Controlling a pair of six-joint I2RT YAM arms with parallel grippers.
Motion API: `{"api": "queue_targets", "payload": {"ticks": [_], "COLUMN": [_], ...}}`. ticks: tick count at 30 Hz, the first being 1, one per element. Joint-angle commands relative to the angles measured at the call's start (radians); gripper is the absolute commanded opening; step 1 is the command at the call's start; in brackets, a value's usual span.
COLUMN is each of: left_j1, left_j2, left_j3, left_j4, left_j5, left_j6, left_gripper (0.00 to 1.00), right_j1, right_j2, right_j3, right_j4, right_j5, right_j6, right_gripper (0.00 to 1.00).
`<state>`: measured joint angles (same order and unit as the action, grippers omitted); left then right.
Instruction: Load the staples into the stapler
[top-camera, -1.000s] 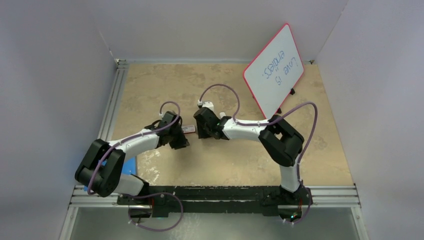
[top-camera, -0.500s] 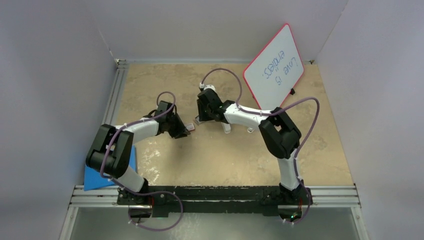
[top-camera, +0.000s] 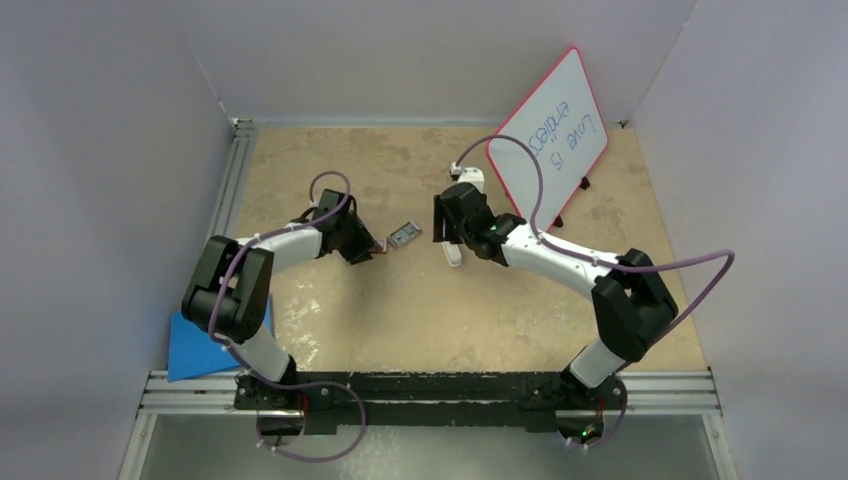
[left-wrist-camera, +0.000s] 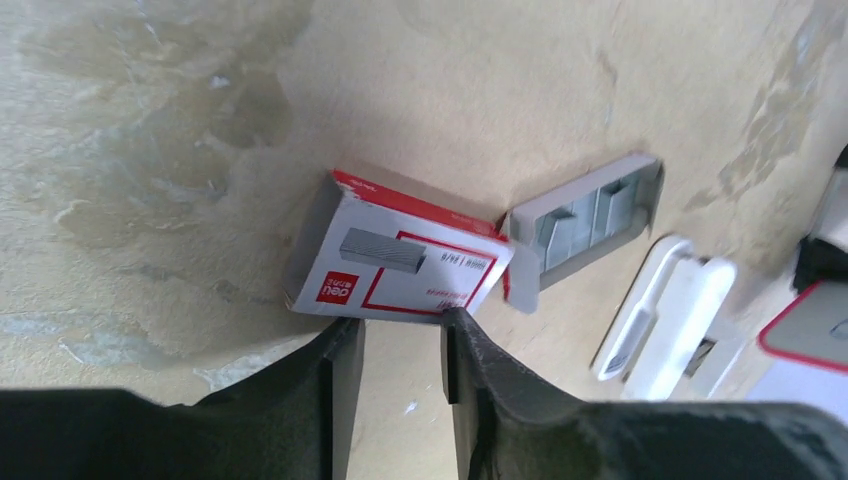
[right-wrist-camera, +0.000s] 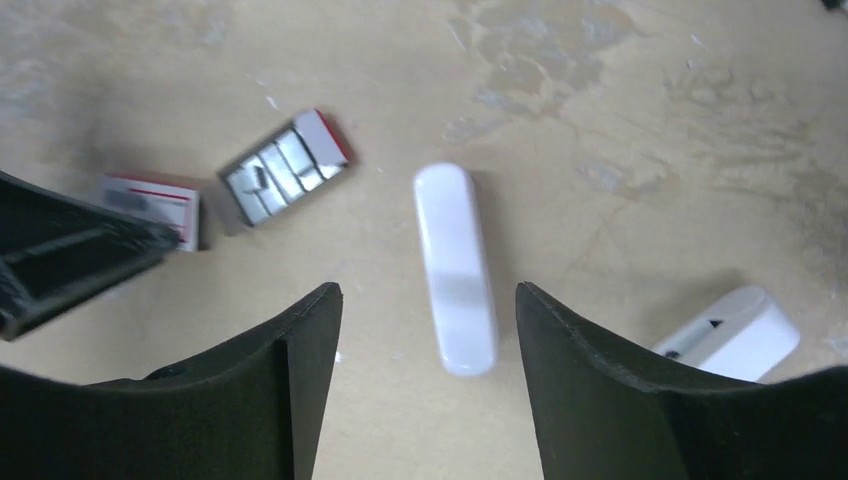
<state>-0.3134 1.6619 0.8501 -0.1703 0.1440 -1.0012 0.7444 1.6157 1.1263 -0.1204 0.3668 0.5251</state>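
Note:
The staples (top-camera: 405, 235) lie as grey strips in their small tray (left-wrist-camera: 590, 213) on the table, pulled out of the red-and-white sleeve (left-wrist-camera: 400, 262). The sleeve rests just past the tips of my left gripper (left-wrist-camera: 398, 328), whose jaws stand apart with nothing between them. The slim white stapler (right-wrist-camera: 456, 268) lies flat, right of the tray; it also shows in the top view as the stapler (top-camera: 452, 252). My right gripper (right-wrist-camera: 428, 300) hovers wide open above its near end, not touching it. The tray of staples (right-wrist-camera: 286, 170) is up left of it.
A short stubby white piece (right-wrist-camera: 730, 335) lies to the right of the stapler. A red-framed whiteboard (top-camera: 548, 140) leans at the back right. A blue sheet (top-camera: 200, 345) lies by the left arm's base. White walls enclose the table on three sides.
Both grippers have opened. The right one let go of the staple tray and swung right over the stapler. The tray now lies on the table apart from the sleeve.

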Motion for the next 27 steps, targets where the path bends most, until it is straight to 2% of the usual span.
{"api": "queue_targets", "payload": {"ticks": [1,5,11,17,23,27], "left_j1": [0.013,0.024,0.039,0.037,0.037,0.038], "left_j2": [0.02,0.053,0.048,-0.102,-0.327,-0.394], "left_j3": [0.051,0.088,0.096,0.08,-0.033,-0.079], "left_j4": [-0.043,-0.054,-0.037,-0.155,-0.118,-0.099], "left_j5": [-0.164,-0.2,-0.149,-0.164,-0.023,0.064], "left_j6": [-0.06,-0.052,-0.01,0.017,0.08,0.121], "left_gripper": [0.37,0.4,0.41,0.47,0.55,0.62], "right_j1": [-0.004,-0.004,-0.005,-0.004,-0.004,-0.005], "right_j2": [-0.025,-0.005,0.027,0.054,0.101,0.123], "right_j3": [-0.045,-0.054,-0.059,-0.07,-0.072,-0.069], "right_j4": [-0.001,0.011,0.007,0.005,0.0,-0.009], "right_j5": [0.052,0.017,0.002,-0.007,-0.028,-0.025], "right_j6": [0.026,0.023,0.01,-0.004,-0.013,-0.008], "right_gripper": [0.68,0.68,0.68,0.67,0.61,0.55]}}
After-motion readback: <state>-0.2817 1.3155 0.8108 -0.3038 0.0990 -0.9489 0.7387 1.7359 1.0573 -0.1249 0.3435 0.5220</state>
